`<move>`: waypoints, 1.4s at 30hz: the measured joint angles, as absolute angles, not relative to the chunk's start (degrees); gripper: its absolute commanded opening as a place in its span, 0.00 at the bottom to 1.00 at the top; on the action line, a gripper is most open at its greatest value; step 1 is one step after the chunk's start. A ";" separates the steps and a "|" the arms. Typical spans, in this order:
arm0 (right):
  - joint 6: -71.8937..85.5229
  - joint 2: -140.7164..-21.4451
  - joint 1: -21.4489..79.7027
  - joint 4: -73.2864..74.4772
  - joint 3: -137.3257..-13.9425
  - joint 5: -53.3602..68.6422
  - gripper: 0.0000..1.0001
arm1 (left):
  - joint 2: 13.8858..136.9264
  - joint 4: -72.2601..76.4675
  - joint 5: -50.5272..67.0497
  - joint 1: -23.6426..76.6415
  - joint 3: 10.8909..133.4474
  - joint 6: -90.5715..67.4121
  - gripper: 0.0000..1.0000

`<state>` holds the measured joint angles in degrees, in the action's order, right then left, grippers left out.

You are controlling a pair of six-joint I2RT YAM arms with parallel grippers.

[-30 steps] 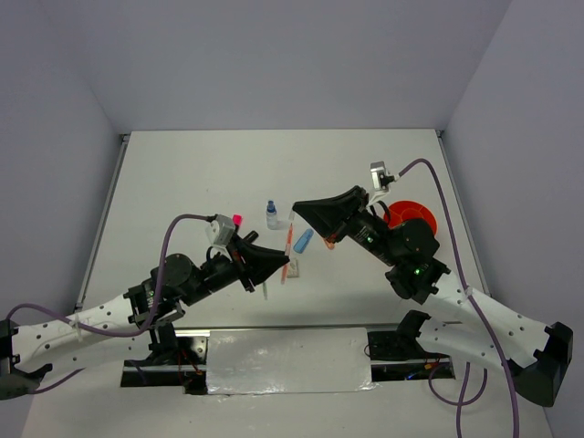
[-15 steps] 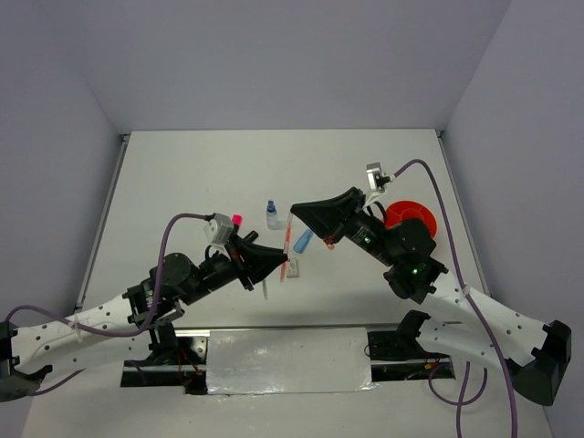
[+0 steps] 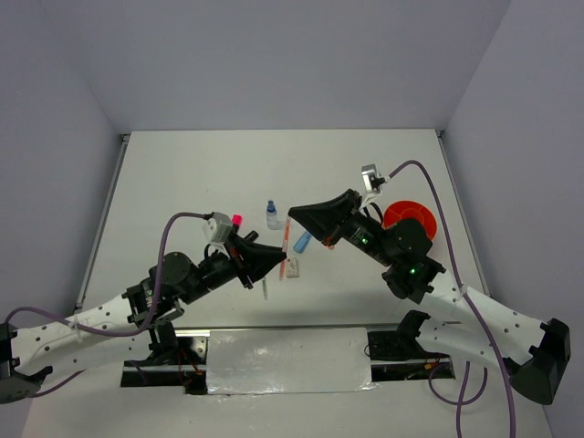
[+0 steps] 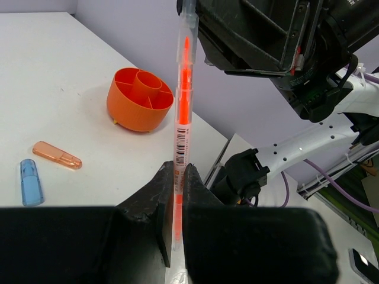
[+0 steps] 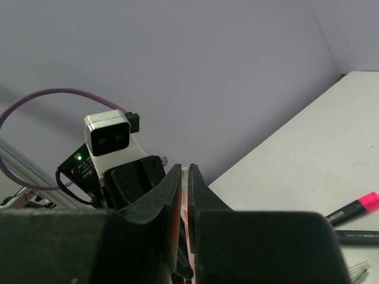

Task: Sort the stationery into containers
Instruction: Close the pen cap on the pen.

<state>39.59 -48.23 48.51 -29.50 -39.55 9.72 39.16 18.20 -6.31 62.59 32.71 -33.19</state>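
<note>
I had my left claw clamped on the orange pen, my right claw shut but empty near its far end.

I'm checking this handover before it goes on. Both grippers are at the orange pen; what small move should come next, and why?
Probably open the right gripper, to take the pen. The left one clamps the orange pen at its lower end, while the right gripper seems closed on nothing near the upper tip. The orange bowl sits on the right arm's side, so that arm looks better placed to drop it in.
</note>
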 measured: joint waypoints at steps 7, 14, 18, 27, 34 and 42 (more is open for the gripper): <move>38.98 -48.36 48.51 -27.64 -39.33 11.88 0.00 | 39.07 18.00 -6.31 62.28 32.71 -33.08 0.00; 38.37 -48.64 48.49 -26.48 -39.40 13.02 0.04 | 38.79 16.29 -6.33 62.26 32.71 -32.45 0.00; 38.19 -48.56 48.49 -26.41 -39.40 13.87 0.35 | 38.79 16.29 -6.11 62.26 32.71 -31.40 0.00; 37.36 -48.18 48.60 -23.55 -39.42 15.75 0.46 | 40.29 17.67 -4.49 62.11 33.50 -30.13 0.00; 37.36 -48.34 48.71 -23.31 -39.42 17.76 0.48 | 40.36 18.50 -4.60 62.08 33.47 -30.24 0.00; 35.62 -49.84 50.92 -23.29 -39.31 18.63 0.26 | 41.04 18.44 -5.91 62.06 33.98 -30.24 0.00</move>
<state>35.62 -49.84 50.92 -23.29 -39.31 18.63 41.04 18.44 -5.91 62.06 33.98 -30.24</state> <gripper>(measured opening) 0.380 0.166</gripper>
